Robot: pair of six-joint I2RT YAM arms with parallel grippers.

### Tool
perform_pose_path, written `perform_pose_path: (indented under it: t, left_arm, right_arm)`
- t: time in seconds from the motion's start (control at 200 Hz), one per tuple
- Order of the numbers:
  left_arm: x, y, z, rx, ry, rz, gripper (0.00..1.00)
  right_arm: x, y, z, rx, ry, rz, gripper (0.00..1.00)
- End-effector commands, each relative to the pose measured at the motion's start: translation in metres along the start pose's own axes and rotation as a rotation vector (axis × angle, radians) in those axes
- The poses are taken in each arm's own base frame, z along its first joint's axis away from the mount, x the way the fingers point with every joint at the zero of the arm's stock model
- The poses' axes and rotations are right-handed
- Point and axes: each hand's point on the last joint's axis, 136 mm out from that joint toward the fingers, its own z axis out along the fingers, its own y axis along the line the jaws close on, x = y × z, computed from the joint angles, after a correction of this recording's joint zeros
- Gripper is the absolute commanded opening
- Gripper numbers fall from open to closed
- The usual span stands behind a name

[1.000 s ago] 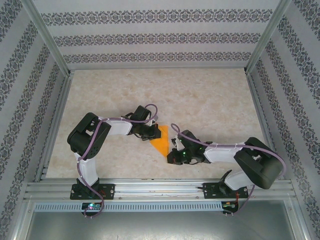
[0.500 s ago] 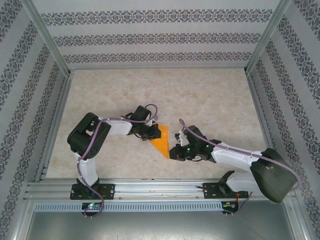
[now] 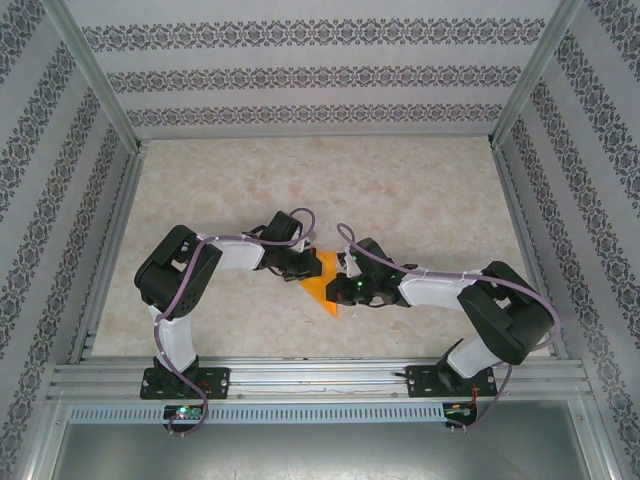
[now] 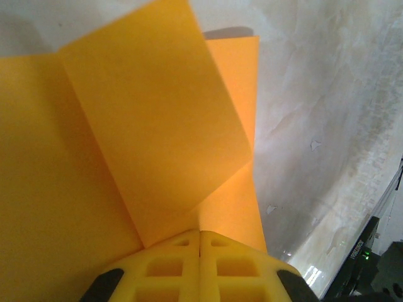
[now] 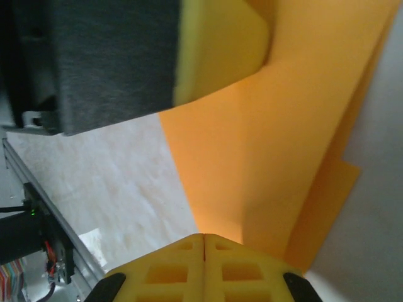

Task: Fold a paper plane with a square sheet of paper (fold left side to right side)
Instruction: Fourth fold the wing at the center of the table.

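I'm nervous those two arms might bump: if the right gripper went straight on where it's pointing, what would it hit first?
The right gripper, tips closed, points straight at the orange paper, so that comes first; beyond it, probably the left gripper, though depth is unclear.

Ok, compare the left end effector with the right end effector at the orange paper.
The left end effector meets the bright orange folded sheet of paper at its left edge; the right end effector comes at it from the right side. In the top view the left end effector sits slightly farther back and the right end effector slightly nearer. Shared: both have yellow fingers shut tight, tips at the paper.
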Motion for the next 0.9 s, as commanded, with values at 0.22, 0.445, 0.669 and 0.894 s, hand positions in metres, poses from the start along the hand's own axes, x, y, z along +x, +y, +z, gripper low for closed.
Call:
perform_pose_path:
  t: [0.22, 0.445, 0.669, 0.894]
  left_arm:
    - [0.014, 0.046, 0.001, -0.174, 0.02, -0.069, 0.0]
    - [0.013, 0.046, 0.002, -0.173, 0.018, -0.069, 0.0]
    - [0.009, 0.04, 0.0, -0.16, 0.008, -0.058, 0.01]
    - [-0.011, 0.009, -0.016, -0.092, -0.056, 0.01, 0.09]
  right_arm:
    - [0.006, -0.026, 0.005, 0.081, 0.015, 0.03, 0.0]
    - [0.021, -0.044, 0.008, 0.13, 0.057, 0.068, 0.0]
    - [0.036, -0.061, 0.01, 0.195, 0.103, 0.094, 0.0]
    - [0.047, -0.082, 0.01, 0.294, 0.131, 0.11, 0.0]
